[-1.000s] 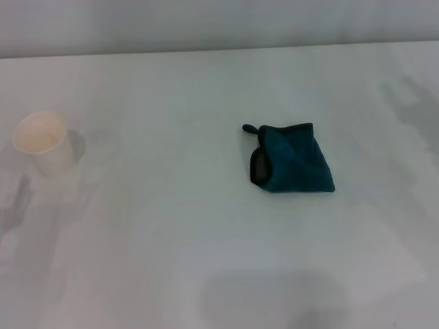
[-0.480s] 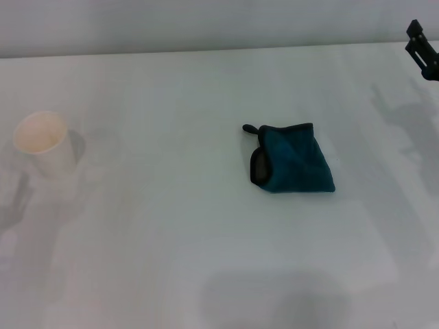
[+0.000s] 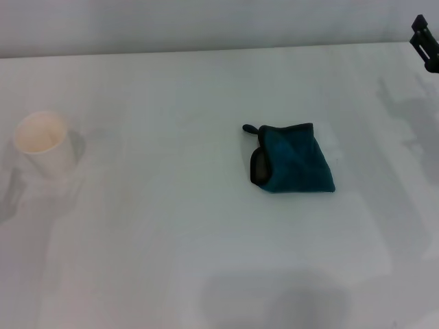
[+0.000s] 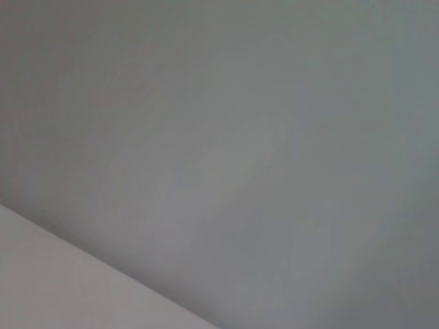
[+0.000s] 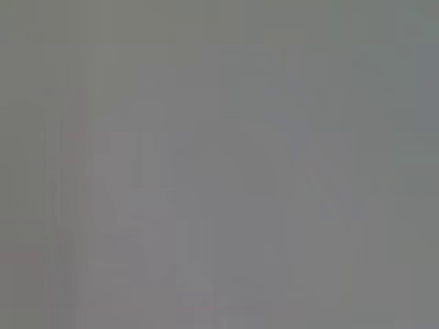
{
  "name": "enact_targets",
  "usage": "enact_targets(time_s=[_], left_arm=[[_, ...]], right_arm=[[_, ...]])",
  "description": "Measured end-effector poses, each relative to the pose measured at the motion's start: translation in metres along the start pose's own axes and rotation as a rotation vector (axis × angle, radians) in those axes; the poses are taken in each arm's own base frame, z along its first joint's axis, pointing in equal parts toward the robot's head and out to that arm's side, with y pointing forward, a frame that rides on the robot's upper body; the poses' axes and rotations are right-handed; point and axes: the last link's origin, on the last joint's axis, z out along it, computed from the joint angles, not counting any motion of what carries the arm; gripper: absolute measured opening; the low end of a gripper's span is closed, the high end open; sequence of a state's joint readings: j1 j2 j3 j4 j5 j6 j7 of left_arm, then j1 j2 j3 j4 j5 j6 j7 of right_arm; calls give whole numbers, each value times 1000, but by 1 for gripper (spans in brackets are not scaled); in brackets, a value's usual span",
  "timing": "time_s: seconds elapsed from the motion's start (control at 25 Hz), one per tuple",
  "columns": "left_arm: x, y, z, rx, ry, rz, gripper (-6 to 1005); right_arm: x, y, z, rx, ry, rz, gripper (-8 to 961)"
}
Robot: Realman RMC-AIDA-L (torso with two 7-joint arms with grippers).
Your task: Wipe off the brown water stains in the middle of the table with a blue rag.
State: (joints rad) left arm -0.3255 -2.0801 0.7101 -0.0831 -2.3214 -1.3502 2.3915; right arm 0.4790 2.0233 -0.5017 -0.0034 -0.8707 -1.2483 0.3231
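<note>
The blue rag lies crumpled on the white table a little right of the middle, its black loop pointing left. No brown water stain shows on the tabletop in any view. A small black part of my right gripper pokes in at the far right edge, well away from the rag. My left gripper is out of view. Both wrist views show only plain grey surface.
A white paper cup with a beige inside stands upright at the left side of the table. The table's far edge runs along the top of the head view.
The black tip of my right gripper has come into the head view at the far right edge, then drawn back slightly toward that edge. The rag and cup have not moved.
</note>
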Motion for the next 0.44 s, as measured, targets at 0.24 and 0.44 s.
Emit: enact_targets(time_s=[0.24, 0.44], left_arm=[[4, 0, 5, 5, 19, -4, 880], [6, 1, 9, 3, 29, -5, 880]], right_arm=[[-2, -2, 2, 4, -8, 4, 829], [-3, 0, 4, 0, -13, 4, 829]])
